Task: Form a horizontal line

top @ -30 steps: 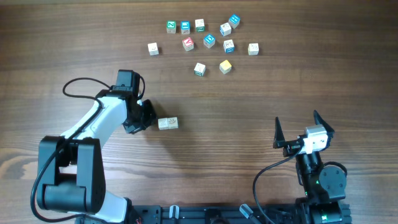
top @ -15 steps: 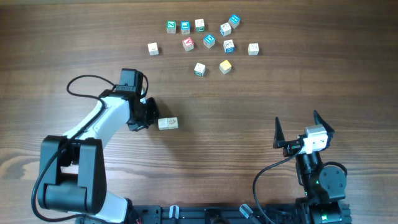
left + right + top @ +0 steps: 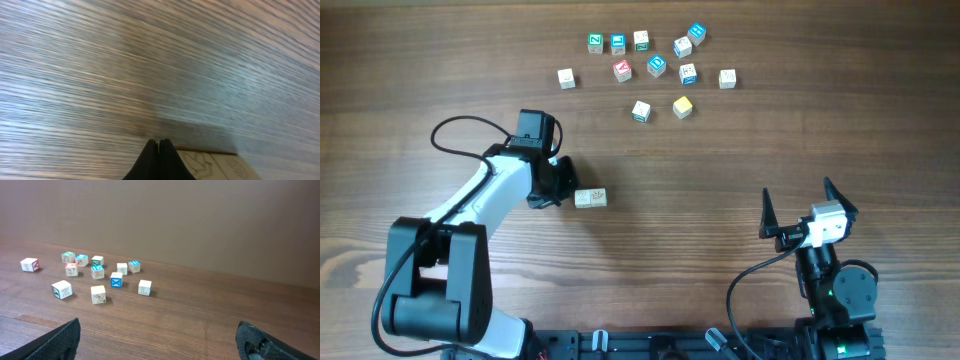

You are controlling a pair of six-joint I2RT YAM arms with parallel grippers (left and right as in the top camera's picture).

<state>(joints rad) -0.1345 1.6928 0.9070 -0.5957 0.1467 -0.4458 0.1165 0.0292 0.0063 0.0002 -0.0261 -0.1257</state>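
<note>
Letters legible from my right wrist camera: the blue-faced cube (image 3: 116, 280) carries an "X". The yellowish cube (image 3: 98, 294) shows a mark that I also read as "X". The whitish cube (image 3: 145, 287) has what looks like an "L", and the green-edged cube (image 3: 62, 290) what looks like a "Z". The cubes behind them bear letters too small for me to read.

Overhead: the red-faced cube (image 3: 622, 70) shows an "A" or "V" shape; I cannot tell which.

Left wrist: the pale cube (image 3: 215, 164) bears engraved lines, unreadable.
</note>
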